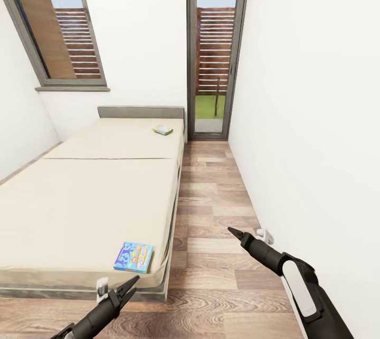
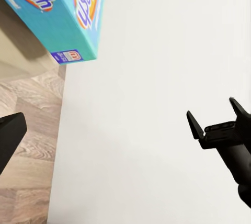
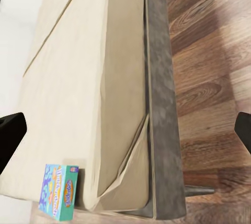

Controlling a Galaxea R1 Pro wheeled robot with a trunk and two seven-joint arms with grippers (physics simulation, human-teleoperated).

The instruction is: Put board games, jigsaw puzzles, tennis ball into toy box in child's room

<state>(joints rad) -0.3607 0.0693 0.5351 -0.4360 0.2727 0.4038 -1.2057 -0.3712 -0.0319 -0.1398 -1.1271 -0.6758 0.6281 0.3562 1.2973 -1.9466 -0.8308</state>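
The left hand [image 1: 129,285] hangs low over the wood floor [image 1: 211,254] just off the near corner of the bed [image 1: 79,201]. Its two dark fingers are spread wide apart, with nothing between them. The right hand [image 1: 235,232] reaches forward over the floor near the white wall [image 1: 316,117]. In the head view it shows as a single dark tip, but in the left wrist view the right hand [image 2: 217,116] has its fingers spread apart and empty.

Just beyond the left hand, a blue board game [image 1: 133,257] lies flat on the cream mattress, close to the near corner and its right edge. In the right wrist view the blue board game [image 3: 58,191] sits at that same end of the bed [image 3: 78,93], and in the left wrist view the blue board game [image 2: 57,9] appears close up with orange lettering.

Farther away, near the grey headboard [image 1: 141,112], a second, pale green board game [image 1: 162,130] rests on the mattress by its right edge. Behind it are a slanted window [image 1: 58,27] and a tall glazed door [image 1: 214,48].
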